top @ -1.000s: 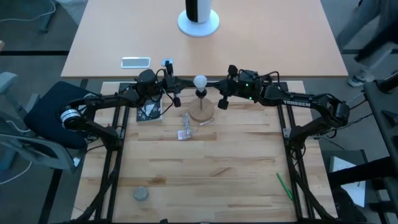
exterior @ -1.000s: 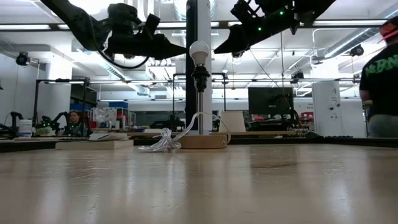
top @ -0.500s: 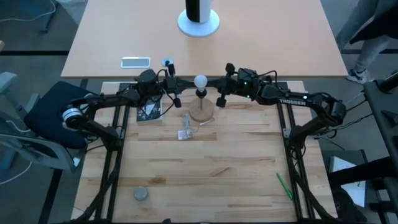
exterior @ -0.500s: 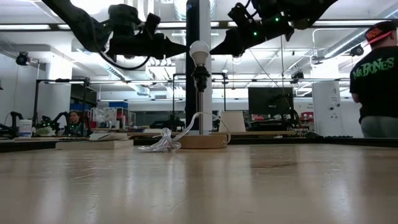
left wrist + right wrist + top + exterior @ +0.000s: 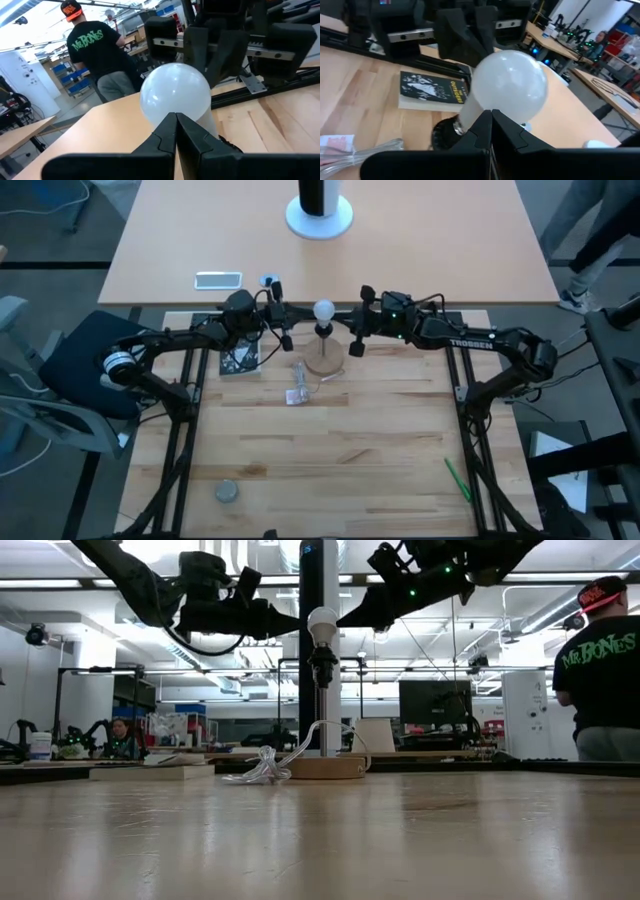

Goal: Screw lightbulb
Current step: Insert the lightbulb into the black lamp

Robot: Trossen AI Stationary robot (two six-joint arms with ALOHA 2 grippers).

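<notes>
Between closed hands (image 5: 299,317) (image 5: 341,319): lightbulb (image 5: 323,311), upright.

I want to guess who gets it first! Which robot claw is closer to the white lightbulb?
Too close to call. The left gripper is beside the lightbulb on its left, the right gripper on its right, both shut, both about equally near.

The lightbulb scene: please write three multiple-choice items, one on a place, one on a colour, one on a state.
1. Where is the lightbulb?
A. lying on the table
B. upright in the black socket
C. on the book

2. What colour is the pen near the table's right edge?
A. green
B. red
C. blue

3. How are the left hand and right hand?
A. both open
B. only one shut
C. both shut, beside the bulb

Key: 1 B, bulb stands on the socket; 2 A, high view shows green; 3 C, wrist views show fingers together.
</notes>
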